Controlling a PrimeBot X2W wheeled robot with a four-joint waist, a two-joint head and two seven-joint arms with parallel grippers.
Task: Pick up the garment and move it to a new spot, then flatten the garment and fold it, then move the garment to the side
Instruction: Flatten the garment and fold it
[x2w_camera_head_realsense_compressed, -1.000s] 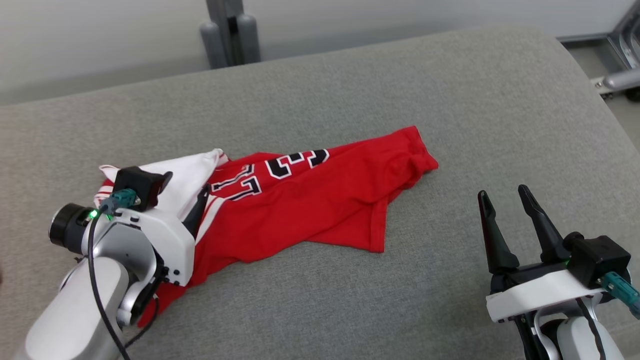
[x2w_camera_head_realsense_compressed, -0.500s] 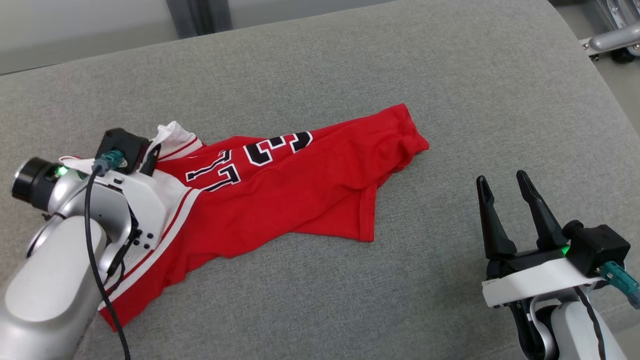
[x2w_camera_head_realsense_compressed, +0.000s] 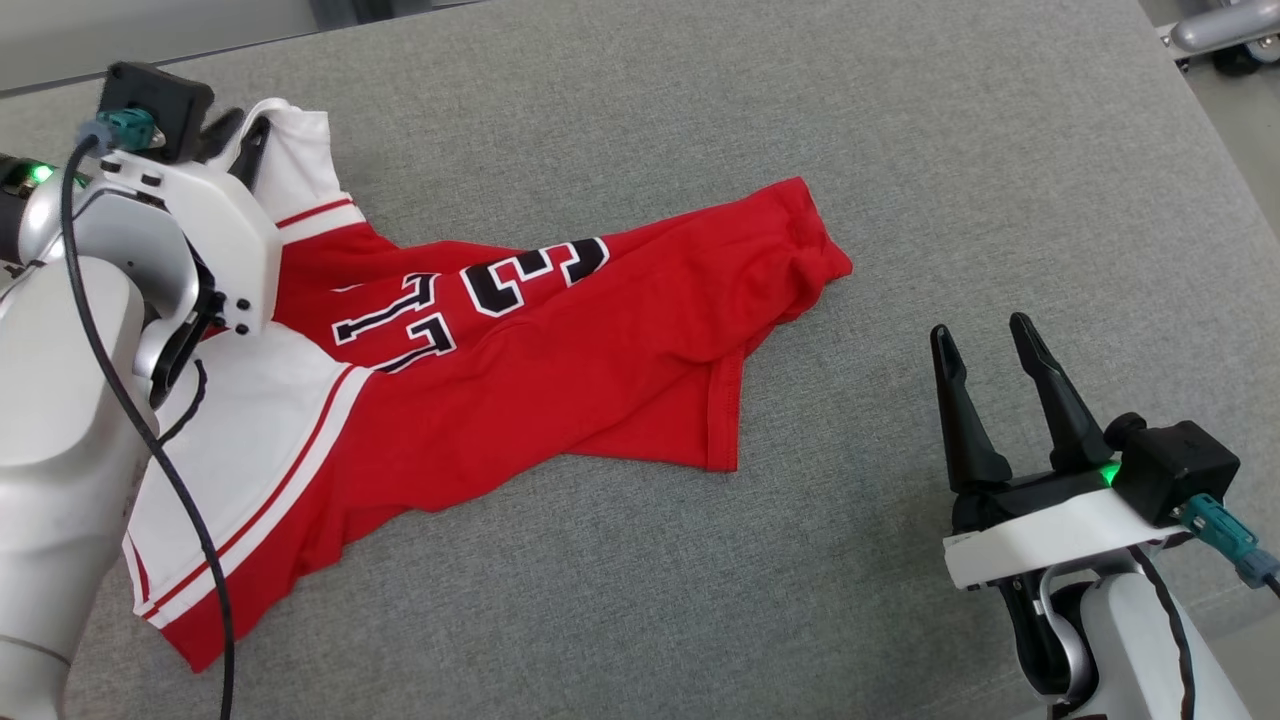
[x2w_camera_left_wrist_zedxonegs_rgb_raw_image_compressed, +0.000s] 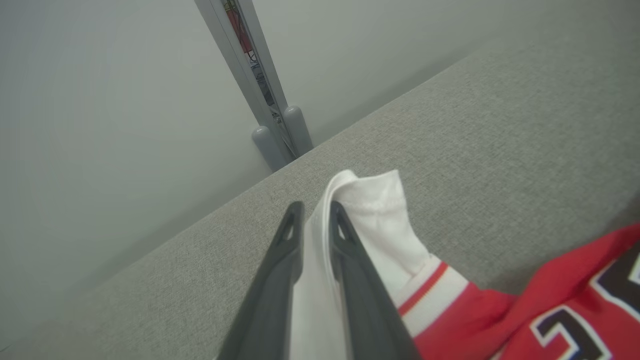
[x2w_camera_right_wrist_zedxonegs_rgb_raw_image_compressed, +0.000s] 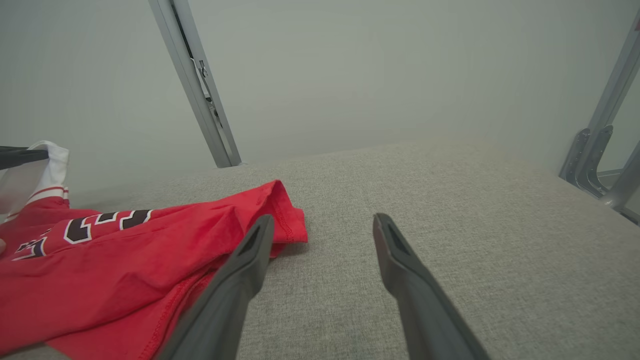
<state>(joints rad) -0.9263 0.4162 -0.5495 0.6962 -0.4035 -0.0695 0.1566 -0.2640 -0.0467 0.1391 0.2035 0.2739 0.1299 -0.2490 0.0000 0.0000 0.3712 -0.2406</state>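
The garment is a red jersey with black-and-white lettering and a white, red-striped part; it lies stretched across the grey cushion. My left gripper is opening, partly open around the white part at the upper left and holds it up off the cushion. In the left wrist view white cloth is between the two dark fingers of my left gripper. My right gripper stands open to the right of the garment, nothing between its fingers. In the right wrist view the garment's red end lies left of my open right gripper.
The grey cushion spreads wide, with bare fabric right of and below the garment. A grey metal post stands behind the cushion's far edge, and metal frame parts show past its right edge.
My left gripper closed on the white part of the garment and moved it toward the far edge and to the left, drawing the cloth out longer. The head view has tilted down. The right arm moved a little.
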